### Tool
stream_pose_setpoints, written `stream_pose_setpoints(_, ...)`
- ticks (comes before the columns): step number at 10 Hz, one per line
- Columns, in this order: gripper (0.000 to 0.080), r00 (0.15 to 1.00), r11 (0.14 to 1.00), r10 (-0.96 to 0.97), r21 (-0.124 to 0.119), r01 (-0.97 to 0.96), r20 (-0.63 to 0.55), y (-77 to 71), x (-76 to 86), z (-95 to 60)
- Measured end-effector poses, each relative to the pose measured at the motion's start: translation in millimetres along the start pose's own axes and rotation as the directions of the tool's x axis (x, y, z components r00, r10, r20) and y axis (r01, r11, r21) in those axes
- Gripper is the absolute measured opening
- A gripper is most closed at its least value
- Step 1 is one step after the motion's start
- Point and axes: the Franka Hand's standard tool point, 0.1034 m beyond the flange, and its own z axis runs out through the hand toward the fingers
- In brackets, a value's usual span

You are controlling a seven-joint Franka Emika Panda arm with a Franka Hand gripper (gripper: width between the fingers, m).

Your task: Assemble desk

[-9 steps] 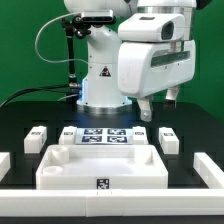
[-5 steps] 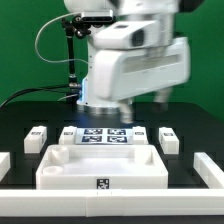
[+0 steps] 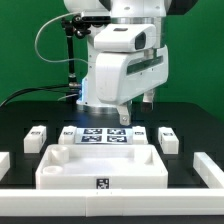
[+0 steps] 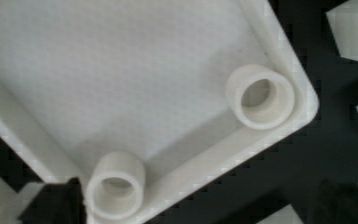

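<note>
The desk panel is lying flat at the near middle of the black bench, rim up, with nothing fitted to it yet. You are seeing it close up in the wrist view, where two of its round corner sockets are standing empty.

Just behind the panel, the marker board is lying flat. One white post leg is lying on the exterior view's left and another leg on the exterior view's right, both loose and apart from the panel.

The change is in the arm. A second ago its wrist was hanging over the exterior view's right, near the panel's far right corner; now it is swinging in toward the middle and sitting lower. The end effector is now hanging above the far edge of the panel and the marker board. Its fingers are spread wide and are carrying nothing, just as they were a second ago.

For you, this probably means the arm is lining up on the panel's corner, perhaps to grasp or shift it, before any leg goes into a socket. The assembly is looking barely begun.
</note>
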Motion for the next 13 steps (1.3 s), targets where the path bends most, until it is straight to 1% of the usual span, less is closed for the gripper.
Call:
stream_pose_setpoints(5,0.0649,1.000,1.000,0.000,0.000,0.000,0.000,0.0,0.0,0.0)
stream_pose_setpoints(6,0.0649,0.965,0.965,-0.262,0.001,0.262,0.005,4.2,-8.0,2.5)
stream_pose_setpoints(7,0.0649,0.979,0.979,-0.205,0.000,0.205,0.006,7.4,-10.7,2.6)
stream_pose_setpoints(8,0.0649,0.968,0.968,-0.250,0.000,0.250,0.008,7.6,-11.1,2.8)
stream_pose_setpoints(9,0.0649,0.959,0.959,-0.285,0.001,0.285,0.009,11.5,-14.5,2.3)
stream_pose_setpoints(10,0.0649,0.925,0.925,-0.379,0.001,0.379,0.009,15.1,-20.7,1.7)
stream_pose_setpoints(11,0.0649,0.865,0.865,-0.502,0.004,0.502,0.009,18.8,-31.8,2.2)
stream_pose_setpoints(12,0.0649,0.822,0.822,-0.569,0.005,0.569,0.008,20.1,-46.4,7.2)
stream_pose_setpoints(13,0.0649,0.804,0.804,-0.594,0.014,0.594,0.007,20.6,-57.6,13.5)
